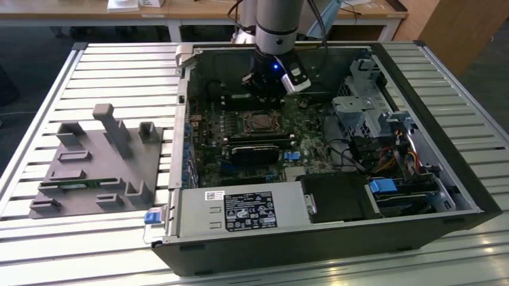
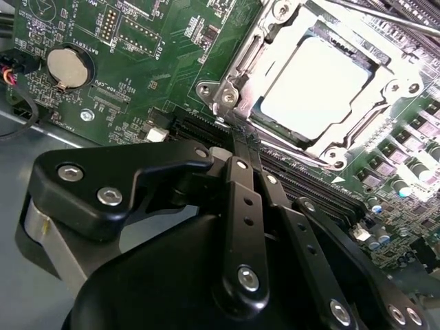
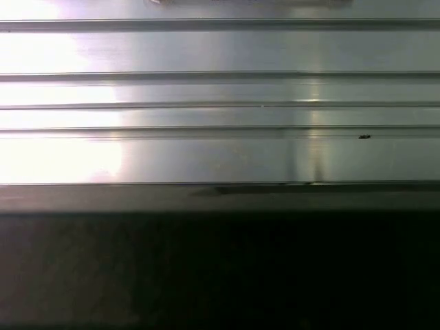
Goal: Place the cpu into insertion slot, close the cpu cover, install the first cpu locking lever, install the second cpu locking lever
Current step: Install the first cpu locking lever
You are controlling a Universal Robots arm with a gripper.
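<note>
In the second wrist view the cpu (image 2: 322,77) lies flat in the insertion slot, its dull silver top showing through the window of the cpu cover (image 2: 265,58). The cover's metal frame lies down around the chip. My gripper (image 2: 236,139) sits just off the socket's near corner, fingers drawn together with nothing between them. A thin metal lever rod (image 2: 385,15) runs along the socket's far side. In the exterior view the gripper (image 1: 267,98) hangs inside the open computer case, just behind the insertion slot (image 1: 258,122) on the motherboard.
The computer case (image 1: 413,77) lies open on a slatted metal table (image 1: 119,71). Next to the socket stand a black card (image 1: 256,154), memory slots (image 2: 323,189), a coin battery (image 2: 69,67) and drive cages (image 1: 362,110). A grey fixture (image 1: 95,161) rests at the exterior view's left. Table slats (image 3: 220,103) show in the first wrist view.
</note>
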